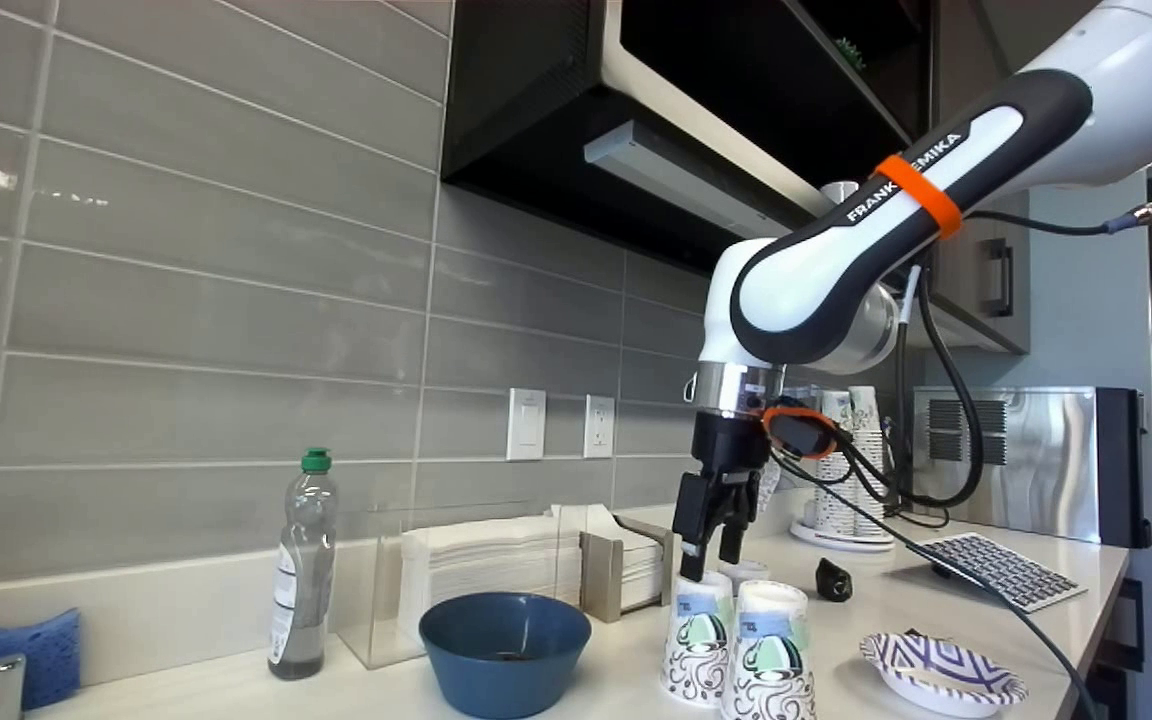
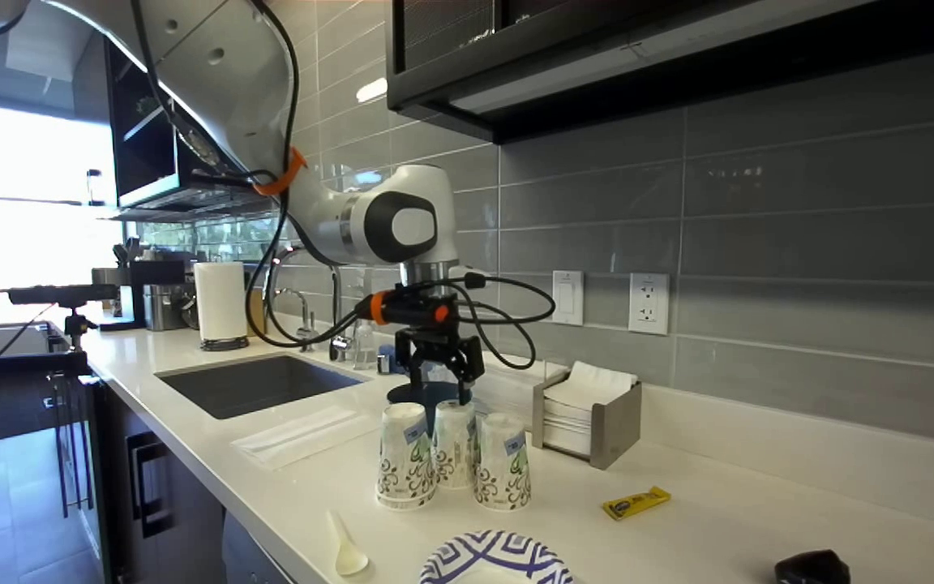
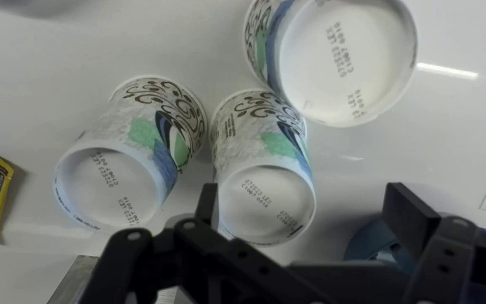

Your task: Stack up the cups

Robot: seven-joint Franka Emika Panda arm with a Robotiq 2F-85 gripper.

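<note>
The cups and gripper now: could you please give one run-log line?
cups: upside down at three spots, stacking unfinished | gripper: open, near cups | held: nothing

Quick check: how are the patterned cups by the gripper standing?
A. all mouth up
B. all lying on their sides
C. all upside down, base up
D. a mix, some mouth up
C: in the wrist view each of the cups turns a flat printed base to the camera, and in both exterior views they stand with the narrow end on top.
</note>
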